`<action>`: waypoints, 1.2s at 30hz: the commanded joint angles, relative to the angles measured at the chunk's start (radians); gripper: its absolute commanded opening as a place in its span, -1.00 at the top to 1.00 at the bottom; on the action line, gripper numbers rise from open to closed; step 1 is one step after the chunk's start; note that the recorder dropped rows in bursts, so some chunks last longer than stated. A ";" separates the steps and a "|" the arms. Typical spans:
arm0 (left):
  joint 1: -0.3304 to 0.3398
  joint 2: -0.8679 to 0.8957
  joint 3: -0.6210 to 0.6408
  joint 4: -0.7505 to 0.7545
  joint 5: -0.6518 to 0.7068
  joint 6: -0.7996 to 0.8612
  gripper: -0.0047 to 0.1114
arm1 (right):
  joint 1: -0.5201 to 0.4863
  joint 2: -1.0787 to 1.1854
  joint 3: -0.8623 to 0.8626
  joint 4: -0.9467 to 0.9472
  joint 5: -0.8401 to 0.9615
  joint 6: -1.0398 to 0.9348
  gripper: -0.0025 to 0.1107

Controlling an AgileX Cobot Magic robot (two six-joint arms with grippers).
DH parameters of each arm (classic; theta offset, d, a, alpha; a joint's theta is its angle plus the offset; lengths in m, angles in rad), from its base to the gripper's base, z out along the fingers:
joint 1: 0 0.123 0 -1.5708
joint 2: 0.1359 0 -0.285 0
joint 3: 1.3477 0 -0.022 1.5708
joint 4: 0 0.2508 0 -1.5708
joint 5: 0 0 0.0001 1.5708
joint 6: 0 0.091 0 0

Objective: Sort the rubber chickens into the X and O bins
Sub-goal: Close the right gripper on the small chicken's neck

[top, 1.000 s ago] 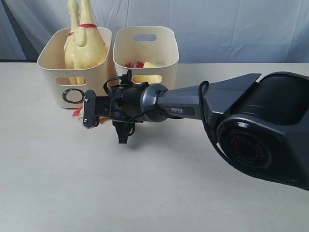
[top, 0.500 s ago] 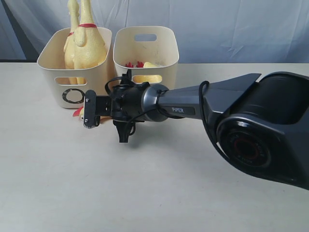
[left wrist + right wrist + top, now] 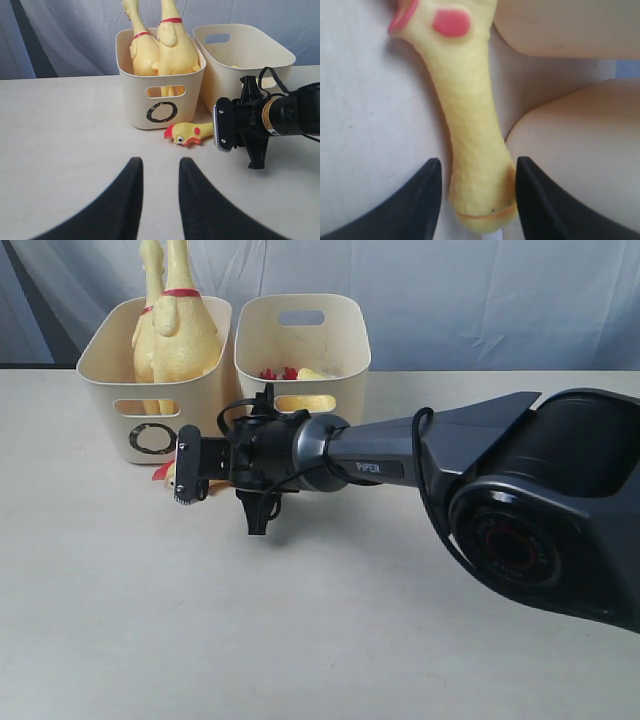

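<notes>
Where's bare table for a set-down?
Free: beige tabletop in front of the black right arm, and left of the cream O-marked tub. Crowded: right before that tub, where the right gripper straddles the small yellow rubber chicken.

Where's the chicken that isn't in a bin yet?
The loose chicken lies on the table at the front corner of the O bin, left in the exterior view, between the open jaws of the right gripper.

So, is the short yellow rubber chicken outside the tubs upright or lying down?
Lying down: the short yellow rubber chicken stretches flat along the table.
</notes>
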 commanded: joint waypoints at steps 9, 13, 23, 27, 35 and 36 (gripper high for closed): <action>-0.001 -0.006 0.003 0.004 -0.007 0.001 0.49 | -0.017 0.000 -0.006 -0.004 0.039 0.049 0.01; -0.001 -0.006 0.003 0.004 -0.007 0.001 0.49 | -0.017 0.000 -0.006 -0.002 0.033 0.049 0.01; -0.001 -0.006 0.003 0.004 -0.007 0.001 0.49 | -0.032 0.000 -0.006 0.001 0.008 0.049 0.03; -0.001 -0.006 0.003 0.004 -0.007 0.001 0.49 | -0.037 0.000 -0.006 0.023 0.002 0.049 0.03; -0.001 -0.006 0.003 0.004 -0.007 0.001 0.49 | -0.043 0.004 -0.006 0.028 -0.029 0.044 0.03; -0.001 -0.006 0.003 0.004 -0.007 0.001 0.49 | -0.043 0.006 -0.006 0.028 -0.029 0.044 0.03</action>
